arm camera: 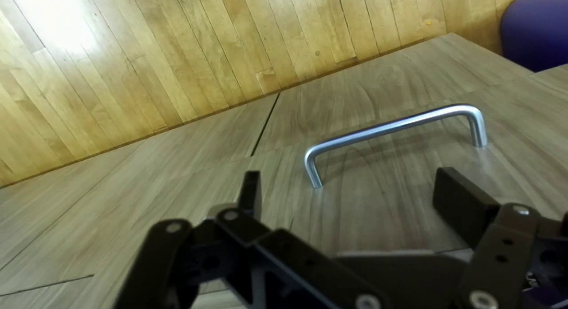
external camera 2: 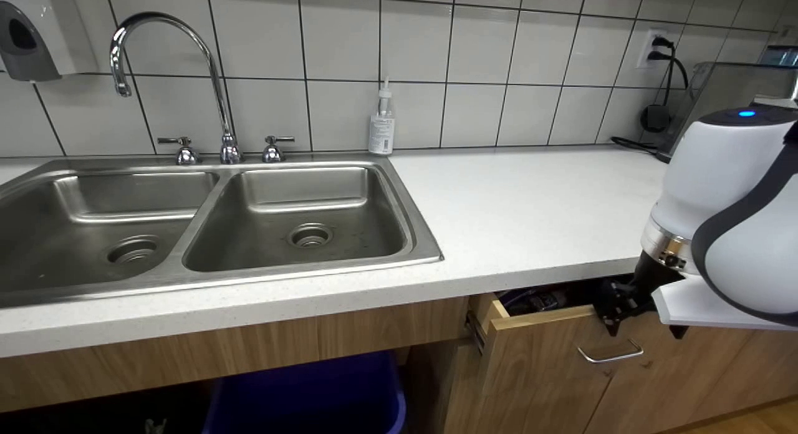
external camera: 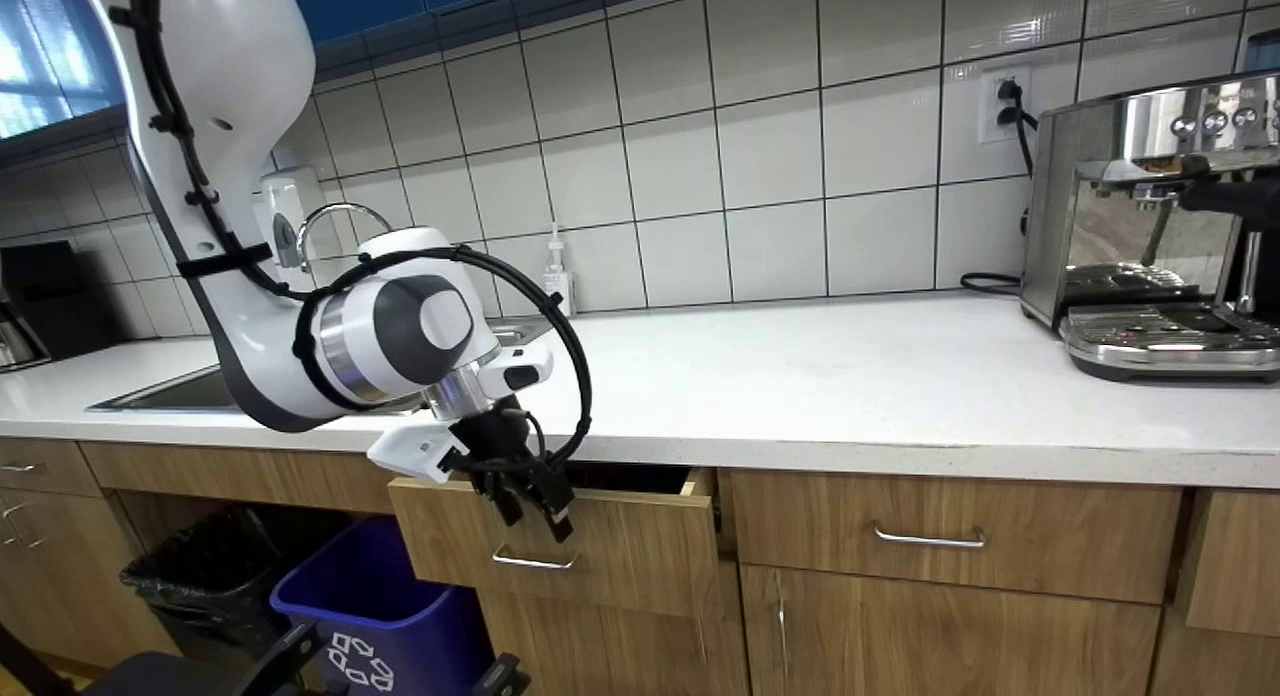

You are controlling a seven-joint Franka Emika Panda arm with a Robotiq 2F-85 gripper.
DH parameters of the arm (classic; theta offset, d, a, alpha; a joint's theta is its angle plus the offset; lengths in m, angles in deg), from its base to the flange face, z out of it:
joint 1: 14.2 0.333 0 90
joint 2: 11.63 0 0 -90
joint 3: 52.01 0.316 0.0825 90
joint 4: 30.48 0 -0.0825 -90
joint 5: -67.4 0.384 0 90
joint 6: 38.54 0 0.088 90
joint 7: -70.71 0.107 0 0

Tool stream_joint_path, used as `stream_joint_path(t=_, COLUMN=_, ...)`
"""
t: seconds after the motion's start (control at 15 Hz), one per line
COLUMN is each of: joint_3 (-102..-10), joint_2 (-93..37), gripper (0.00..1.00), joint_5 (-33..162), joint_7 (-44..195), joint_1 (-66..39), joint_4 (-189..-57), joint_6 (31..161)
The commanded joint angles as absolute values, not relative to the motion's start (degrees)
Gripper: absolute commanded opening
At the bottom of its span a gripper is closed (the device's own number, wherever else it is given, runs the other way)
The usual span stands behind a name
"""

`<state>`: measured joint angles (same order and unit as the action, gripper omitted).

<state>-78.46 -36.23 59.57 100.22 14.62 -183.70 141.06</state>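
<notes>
Blue bin (external camera: 430,644): recycling symbol (external camera: 360,662) | bottle label (external camera 2: 381,135): illegible | hand (arm camera: 348,189): spread wide, near drawer handle (arm camera: 395,126)

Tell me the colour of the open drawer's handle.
Silver, with a metallic sheen; the handle shows best in the wrist view.

The wrist view shows white glare on the floor (arm camera: 199,51) and a softly blurred end effector (arm camera: 348,189).
</notes>
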Motion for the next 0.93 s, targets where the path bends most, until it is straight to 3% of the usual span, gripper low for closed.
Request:
stream_joint_path(t=0.0, joint_3=-78.3, joint_2=-38.9, gripper=1.00, joint_5=66.9, joint_7=97.5, joint_1=15.7, joint_4=-181.8, joint_6=144.0)
stream_joint_path(t=0.87, joint_3=-75.7, joint_2=-39.1, gripper=1.00, joint_5=74.3, joint_7=91.3, joint_1=11.9, joint_4=-178.1, joint_6=143.0)
